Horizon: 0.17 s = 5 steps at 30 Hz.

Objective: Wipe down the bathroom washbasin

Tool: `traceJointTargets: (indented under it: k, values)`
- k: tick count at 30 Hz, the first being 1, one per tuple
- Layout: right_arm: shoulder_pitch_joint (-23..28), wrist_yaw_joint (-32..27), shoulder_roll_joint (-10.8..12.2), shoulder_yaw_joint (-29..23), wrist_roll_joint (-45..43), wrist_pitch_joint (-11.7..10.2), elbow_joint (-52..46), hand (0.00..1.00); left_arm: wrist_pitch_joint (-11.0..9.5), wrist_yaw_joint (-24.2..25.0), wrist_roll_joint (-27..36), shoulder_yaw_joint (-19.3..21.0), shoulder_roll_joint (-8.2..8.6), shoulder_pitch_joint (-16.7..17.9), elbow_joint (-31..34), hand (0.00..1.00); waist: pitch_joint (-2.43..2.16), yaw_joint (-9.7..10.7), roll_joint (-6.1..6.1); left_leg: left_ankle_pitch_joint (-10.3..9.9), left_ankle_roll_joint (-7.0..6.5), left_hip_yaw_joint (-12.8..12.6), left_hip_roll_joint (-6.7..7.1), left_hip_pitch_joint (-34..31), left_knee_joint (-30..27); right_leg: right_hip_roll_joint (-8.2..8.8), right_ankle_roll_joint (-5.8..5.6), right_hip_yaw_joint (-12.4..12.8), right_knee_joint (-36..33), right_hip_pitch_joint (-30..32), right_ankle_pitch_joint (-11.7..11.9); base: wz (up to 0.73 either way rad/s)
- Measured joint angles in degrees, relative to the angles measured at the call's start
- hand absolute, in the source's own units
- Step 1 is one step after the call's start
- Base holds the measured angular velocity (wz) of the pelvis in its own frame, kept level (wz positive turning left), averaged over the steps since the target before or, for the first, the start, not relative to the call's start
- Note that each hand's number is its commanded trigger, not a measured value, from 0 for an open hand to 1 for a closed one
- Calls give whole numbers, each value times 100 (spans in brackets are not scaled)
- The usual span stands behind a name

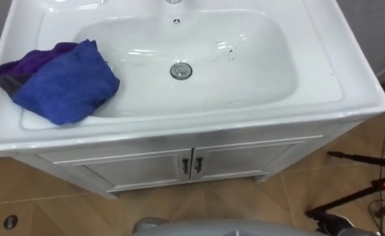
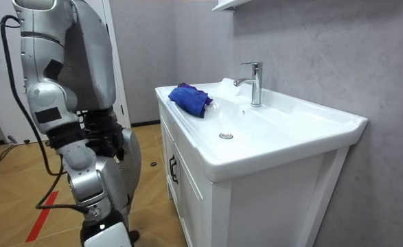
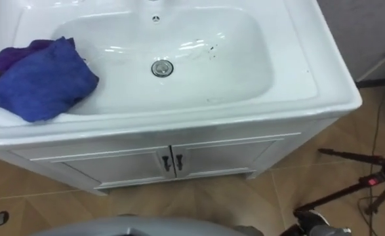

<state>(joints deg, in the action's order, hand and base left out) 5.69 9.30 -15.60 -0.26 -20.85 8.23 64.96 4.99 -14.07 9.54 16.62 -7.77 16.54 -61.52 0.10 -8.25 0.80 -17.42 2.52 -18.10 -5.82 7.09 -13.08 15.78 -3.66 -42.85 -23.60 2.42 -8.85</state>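
Note:
A white basin (image 1: pixel 323 72) sits on a white cabinet right in front of me. A crumpled blue cloth (image 1: pixel 64 82) with a purple part lies on the basin's left rim and hangs partly into the bowl; in the room view the cloth (image 2: pixel 191 98) is at the far end. Small dark marks (image 1: pixel 230 51) show on the bowl right of the drain (image 1: pixel 181 70). In the room view I stand upright facing the cabinet, about a step back from it, and my right hand (image 2: pixel 110 142) hangs down by my hip, away from the basin.
A chrome tap (image 2: pixel 255 82) stands at the back of the basin against the grey wall. The cabinet's two doors (image 1: pixel 191 166) are closed. Black tripod legs (image 1: pixel 359 190) stand on the wooden floor at my right.

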Motion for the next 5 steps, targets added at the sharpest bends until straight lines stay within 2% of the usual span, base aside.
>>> traceJointTargets:
  k: [5]
  values:
    - [4, 16, 33, 1, -48, 4, 208, 0, 111, 726, -547, -235, -86, -190, -6, 0, 4, 83, 6, 18, 32, -91, -73, 6, -47, -134, 5, 150, 106, 4, 2, -9]
